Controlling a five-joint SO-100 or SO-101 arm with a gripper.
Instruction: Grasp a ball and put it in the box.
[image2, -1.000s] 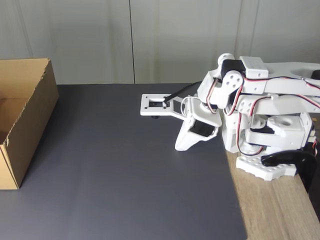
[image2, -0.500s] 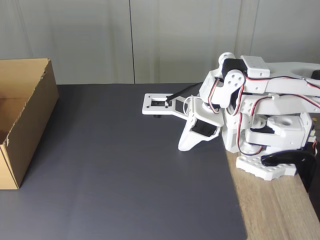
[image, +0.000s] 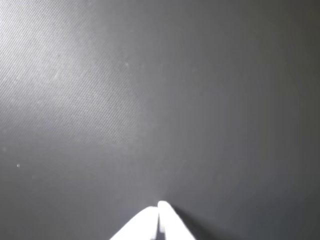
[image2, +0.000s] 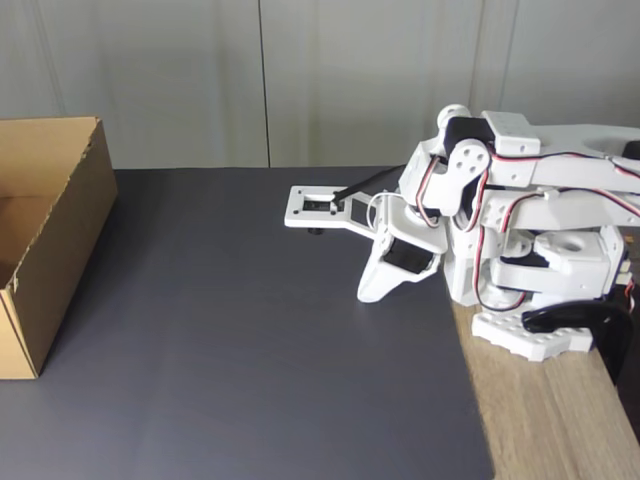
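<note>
The brown cardboard box (image2: 62, 225) stands open-topped at the left edge of the dark mat in the fixed view. The white arm is folded low at the right, far from the box. Its gripper (image2: 368, 294) points down with its tip on or just above the mat. In the wrist view the gripper (image: 159, 214) enters from the bottom edge, its two white fingertips (image: 170, 222) pressed together with nothing between them, over bare mat. The ball is out of view.
A dark grey mat (image2: 250, 350) covers most of the table. Bare wooden tabletop (image2: 550, 420) shows at the right, where the arm's base (image2: 540, 290) is clamped. A grey wall stands behind.
The folded arm and its gripper have shifted slightly to the right in the fixed view, then held still. The box has not moved.
</note>
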